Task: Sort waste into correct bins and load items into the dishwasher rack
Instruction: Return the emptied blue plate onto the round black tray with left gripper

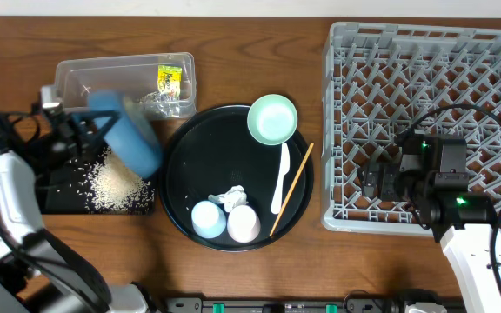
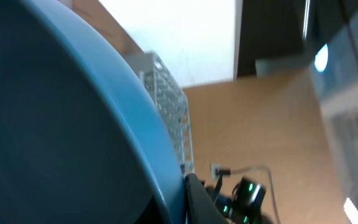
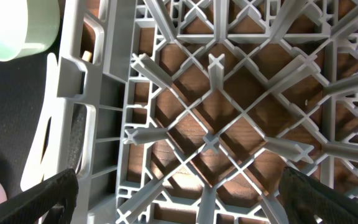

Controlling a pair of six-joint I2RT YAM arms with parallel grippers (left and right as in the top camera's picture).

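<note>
At the left of the overhead view, the left hand [image 1: 101, 123] is seen clamped on the rim of a dark blue round bowl [image 1: 133, 135], which is held tilted above a shallow black rectangular tray [image 1: 59, 198] carrying loose white rice grains [image 1: 116, 184]. Just above it on the wooden table [image 1: 233, 52], a clear rectangular plastic tub [image 1: 85, 74] holds a small yellow-green printed wrapper [image 1: 170, 80]. On the large round black tray [image 1: 194, 169] in the centre are found a small mint-green bowl [image 1: 272, 119], a white plastic knife [image 1: 281, 178], a thin wooden chopstick [image 1: 292, 187], a pale blue cup [image 1: 208, 219], a pink cup [image 1: 243, 223] and a crumpled whitish scrap [image 1: 230, 198]. At the right, the right hand [image 3: 179, 186] is held wide open and empty over the large grey plastic lattice rack [image 1: 355, 52].
</note>
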